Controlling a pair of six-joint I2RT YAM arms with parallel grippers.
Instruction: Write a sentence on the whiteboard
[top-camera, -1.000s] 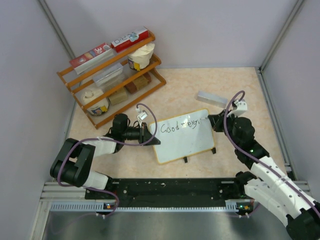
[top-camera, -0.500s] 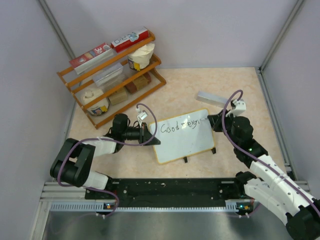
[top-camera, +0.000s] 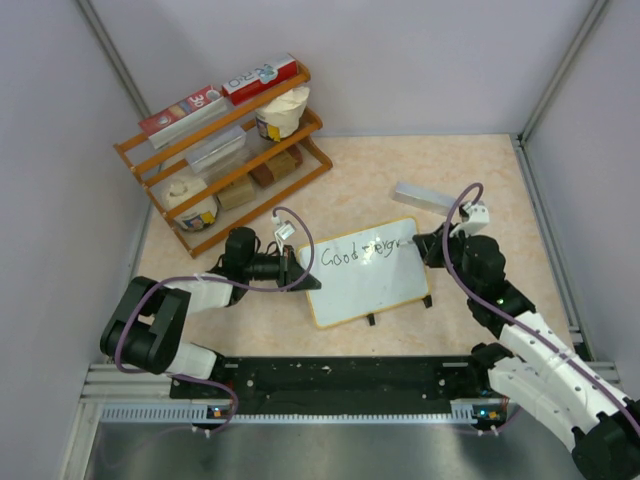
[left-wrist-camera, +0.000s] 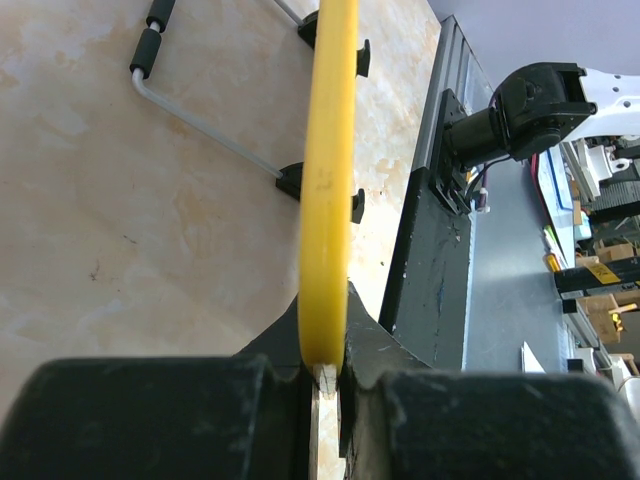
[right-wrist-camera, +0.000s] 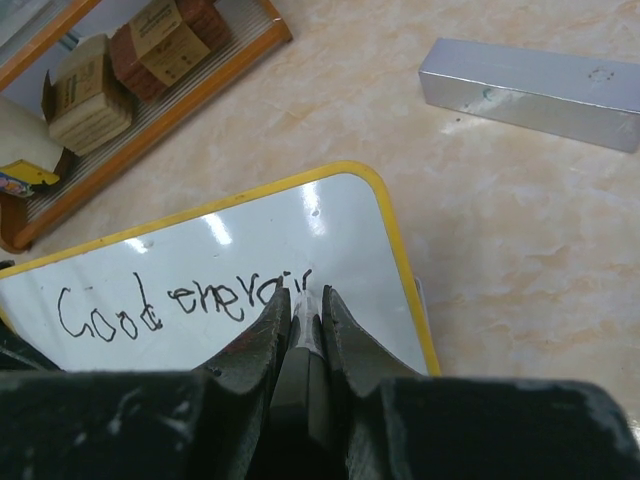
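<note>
Glossy whiteboard (right-wrist-camera: 350, 262); matt metal block (right-wrist-camera: 530, 92)

Bright, even light from overhead in the top view, with shadows soft and short under the whiteboard (top-camera: 365, 275). In my right wrist view three white glare patches sit on the board's upper part. The lettering (right-wrist-camera: 180, 300) reads sharp, but my right fingers (right-wrist-camera: 255, 350) and the marker tip (right-wrist-camera: 305, 303) are dark and soft. Left wrist view: my left fingers (left-wrist-camera: 150, 420) are a black blur and the board edge smears close to the lens.
</note>
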